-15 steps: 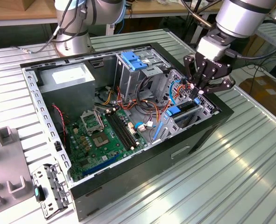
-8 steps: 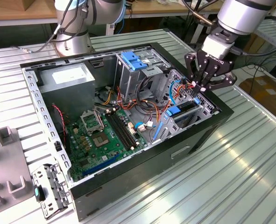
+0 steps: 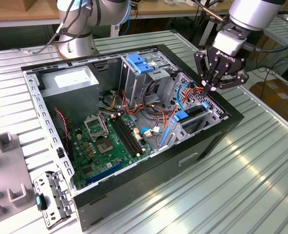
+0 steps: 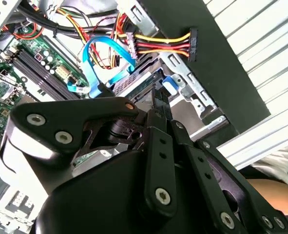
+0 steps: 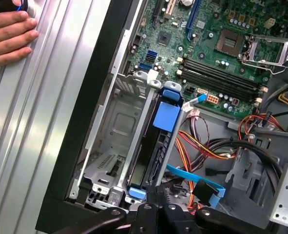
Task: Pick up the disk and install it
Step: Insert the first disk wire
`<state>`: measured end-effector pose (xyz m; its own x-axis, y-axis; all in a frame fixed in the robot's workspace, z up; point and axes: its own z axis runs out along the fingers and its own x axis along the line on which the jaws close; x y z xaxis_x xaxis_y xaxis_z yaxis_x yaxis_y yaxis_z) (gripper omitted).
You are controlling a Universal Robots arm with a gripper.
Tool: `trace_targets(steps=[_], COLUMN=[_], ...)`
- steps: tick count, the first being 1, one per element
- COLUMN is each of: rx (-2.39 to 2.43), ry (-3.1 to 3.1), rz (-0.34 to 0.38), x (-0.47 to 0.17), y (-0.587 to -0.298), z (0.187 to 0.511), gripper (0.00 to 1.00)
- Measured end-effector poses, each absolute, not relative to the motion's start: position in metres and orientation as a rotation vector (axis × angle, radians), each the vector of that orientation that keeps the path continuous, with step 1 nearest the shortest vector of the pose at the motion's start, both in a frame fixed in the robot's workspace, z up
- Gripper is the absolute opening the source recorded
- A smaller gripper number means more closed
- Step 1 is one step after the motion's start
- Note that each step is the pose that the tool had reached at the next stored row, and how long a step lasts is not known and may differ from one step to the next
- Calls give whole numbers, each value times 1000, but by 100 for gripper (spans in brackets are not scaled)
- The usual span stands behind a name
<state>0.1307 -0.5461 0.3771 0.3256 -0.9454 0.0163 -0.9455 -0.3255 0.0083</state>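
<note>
gripper [image 3: 213, 87] fingertips pinched together, nothing between them, hanging just above the drive cage [image 5: 112, 117] at the exterior view's right end of the open pc case [image 3: 134, 195]. disk [image 5: 153, 151] sits on edge inside that cage, beside the case's side wall: dark narrow body, blue plastic rail along it, blue tab [image 5: 166, 116] at the end toward the motherboard [image 5: 217, 44]. blue flat cable [image 5: 197, 183] loose beside it. a hand [image 5: 7, 34] rests on the slatted table [image 5: 36, 146].
</note>
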Motion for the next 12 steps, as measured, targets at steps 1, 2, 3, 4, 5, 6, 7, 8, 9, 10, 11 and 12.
trace_targets(steps=[1, 2, 3, 4, 5, 6, 7, 8, 9, 10, 11, 12], rx=[2547, 2548, 2549, 2551, 2552, 2556, 2560, 2574, 2601, 2615, 2623, 2631], ry=[-1812, -1809, -1808, -1804, -1802, -1795, -1789, -1769, -1730, -1709, -1696, -1684], rz=[13, 13, 12, 11, 10, 9, 9, 9, 9, 10, 10, 10], x=[133, 134, 135, 138, 140, 142, 143, 145, 146, 146, 147, 149], y=[-546, -546, -546, -545, -545, -544, -544, -544, -544, -544, -544, -544], z=[378, 379, 380, 384, 386, 387, 387, 387, 387, 387, 387, 387], gripper=[11, 11, 11, 11, 11, 11, 11, 11, 11, 11, 11, 11])
